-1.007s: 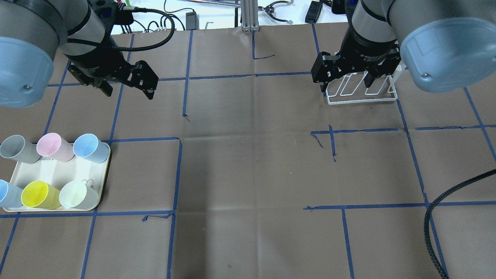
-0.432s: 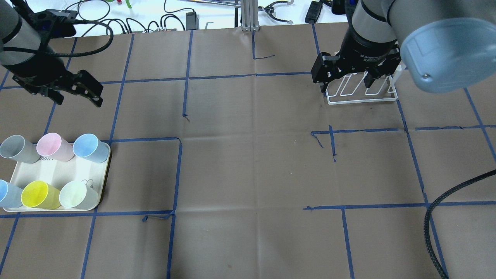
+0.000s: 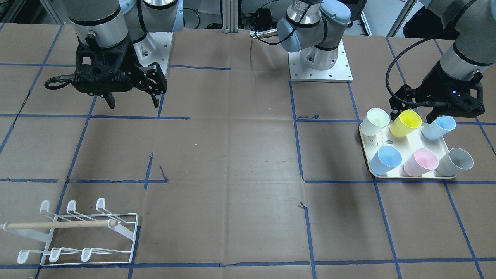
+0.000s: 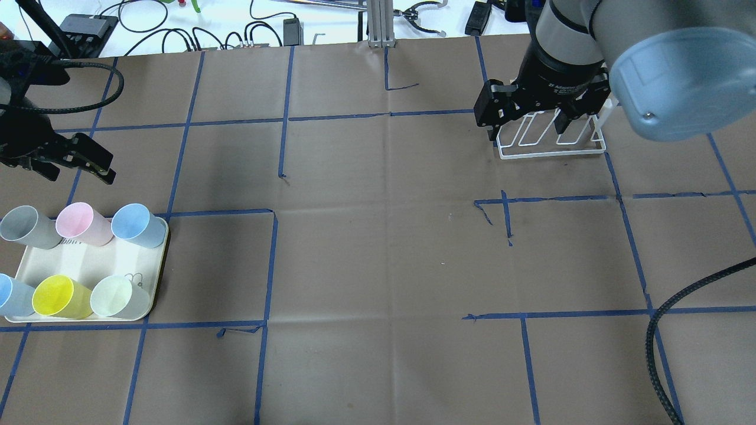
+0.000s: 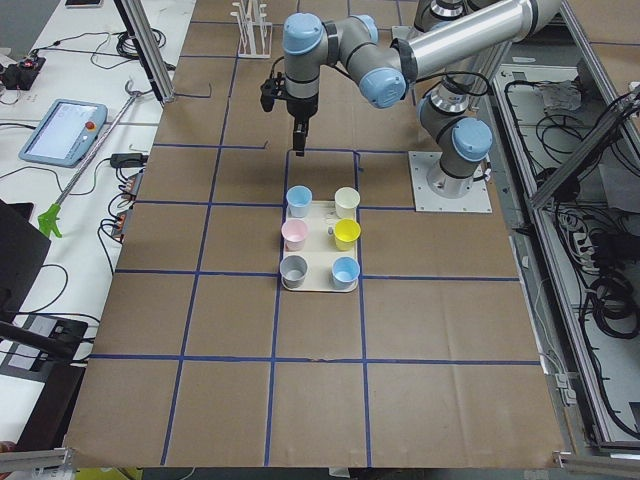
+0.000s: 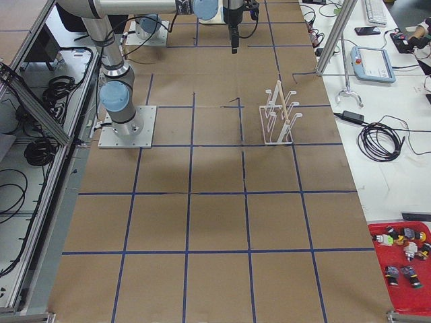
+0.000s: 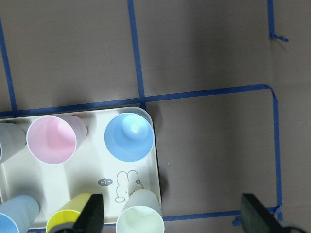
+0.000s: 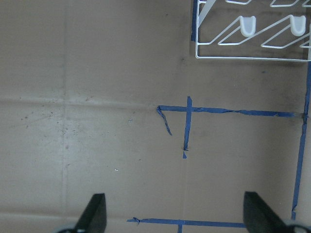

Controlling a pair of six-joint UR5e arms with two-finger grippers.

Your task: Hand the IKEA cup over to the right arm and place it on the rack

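Observation:
Several IKEA cups stand on a cream tray (image 4: 88, 260) at the table's left: grey (image 4: 23, 226), pink (image 4: 80, 223), blue (image 4: 136, 224), a second blue (image 4: 9, 295), yellow (image 4: 56, 295) and pale green (image 4: 118, 297). My left gripper (image 4: 77, 168) is open and empty, hovering just beyond the tray. The left wrist view shows the blue cup (image 7: 129, 137) and pink cup (image 7: 51, 140) below its fingers. My right gripper (image 4: 525, 127) is open and empty, high over bare table, short of the white wire rack (image 4: 552, 141). The rack (image 3: 77, 232) holds no cup.
A ribbed black hose (image 4: 667, 330) hangs over the table's near right. Both arm bases (image 3: 319, 66) are bolted at the robot's side. Cables and adapters lie beyond the far edge (image 4: 260, 29). A red parts tray (image 6: 404, 259) sits off the table.
My left arm has swung left and toward the cup tray, its gripper still open. The right arm, rack and cups have not moved.

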